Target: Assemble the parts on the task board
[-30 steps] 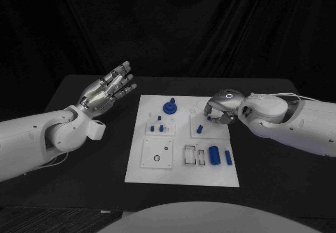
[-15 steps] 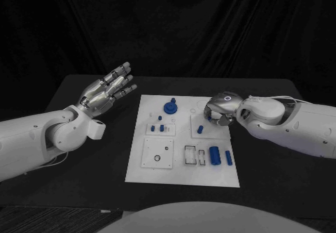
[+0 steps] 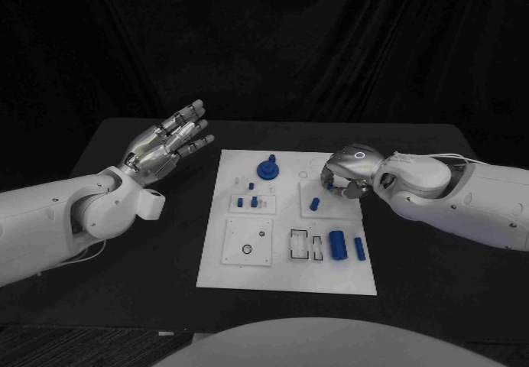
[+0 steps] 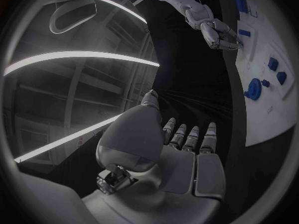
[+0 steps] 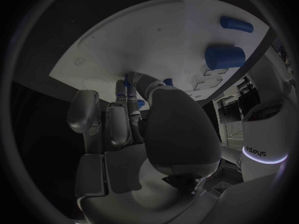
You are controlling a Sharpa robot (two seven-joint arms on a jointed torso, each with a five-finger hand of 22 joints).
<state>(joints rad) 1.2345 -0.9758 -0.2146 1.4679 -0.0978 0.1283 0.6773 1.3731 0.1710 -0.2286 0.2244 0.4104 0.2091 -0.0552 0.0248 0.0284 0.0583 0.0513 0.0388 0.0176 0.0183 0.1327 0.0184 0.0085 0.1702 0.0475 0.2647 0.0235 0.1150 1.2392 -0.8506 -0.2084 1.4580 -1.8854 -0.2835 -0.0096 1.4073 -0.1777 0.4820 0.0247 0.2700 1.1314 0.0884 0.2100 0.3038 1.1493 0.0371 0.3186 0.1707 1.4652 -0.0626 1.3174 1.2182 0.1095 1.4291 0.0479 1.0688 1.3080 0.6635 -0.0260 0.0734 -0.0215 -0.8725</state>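
Observation:
The white task board [image 3: 284, 274] lies mid-table. On it are a blue round knob [image 3: 268, 167], small blue pegs [image 3: 254, 202], another peg [image 3: 316, 203], and a thick blue cylinder [image 3: 337, 245] beside a thin one [image 3: 359, 248]. My right hand [image 3: 346, 177] hovers curled over the board's far right part. In the right wrist view its fingertips [image 5: 131, 84] close round a small blue part [image 5: 167, 81] against the board [image 5: 143, 35]; most of that part is hidden. My left hand [image 3: 167, 144] is raised left of the board, fingers spread, holding nothing.
A black ring [image 3: 247, 249] lies on a square plate at the board's near left. Two rectangular slots [image 3: 300, 243] sit left of the cylinders. Bare black table [image 3: 132, 252] surrounds the board. The left wrist view shows my right hand [image 4: 219, 34] over the board [image 4: 264, 117].
My right hand has shifted slightly over the board's far right part, and the blue part at its fingertips is now more hidden. The left hand has stayed put.

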